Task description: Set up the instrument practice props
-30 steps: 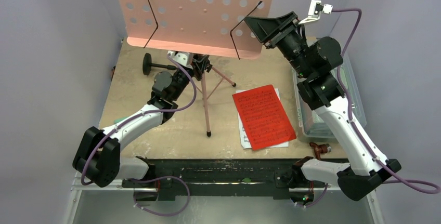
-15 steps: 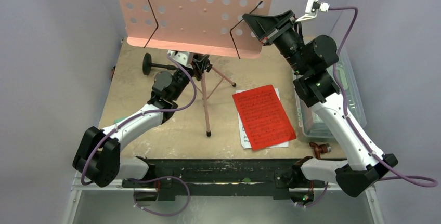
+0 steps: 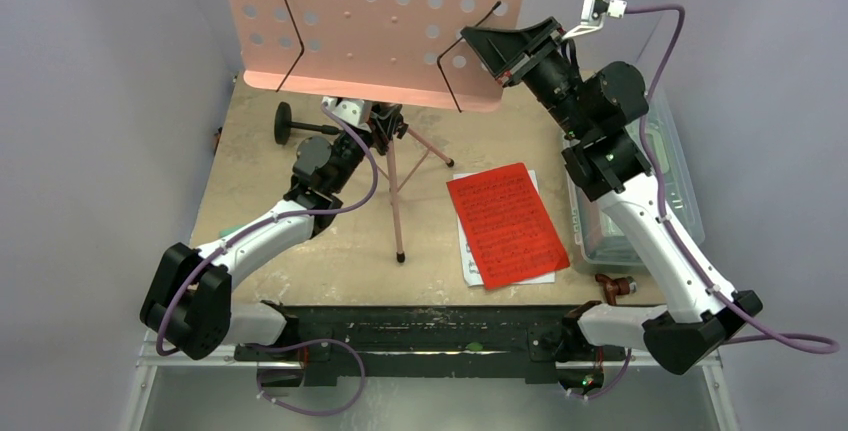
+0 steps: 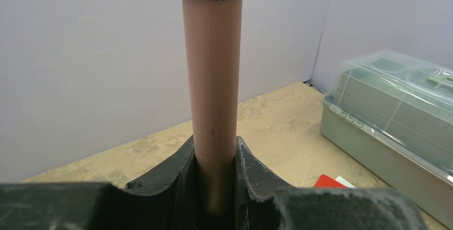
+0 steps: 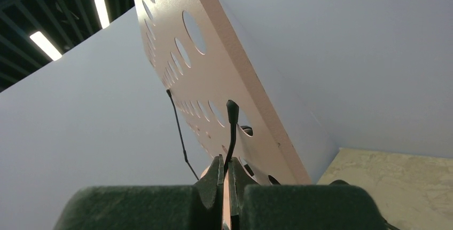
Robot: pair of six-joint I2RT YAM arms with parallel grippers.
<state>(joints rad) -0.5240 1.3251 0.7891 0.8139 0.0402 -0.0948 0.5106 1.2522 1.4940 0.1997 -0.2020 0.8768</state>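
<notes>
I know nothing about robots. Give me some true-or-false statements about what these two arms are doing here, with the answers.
1. The left pincer grips the pole of the stand. True.
2. The red sheet rests on the stand. False: it lies flat on the table.
3. The right pincer is closed on the stand's perforated panel edge. True.
4. The box has its lid off. False: the lid is on.

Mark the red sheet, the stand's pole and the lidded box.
red sheet [image 3: 507, 223]: top view, middle of the page.
stand's pole [image 4: 212, 80]: left wrist view, mid-shaft.
lidded box [image 4: 390, 88]: left wrist view, clear lid.
</notes>
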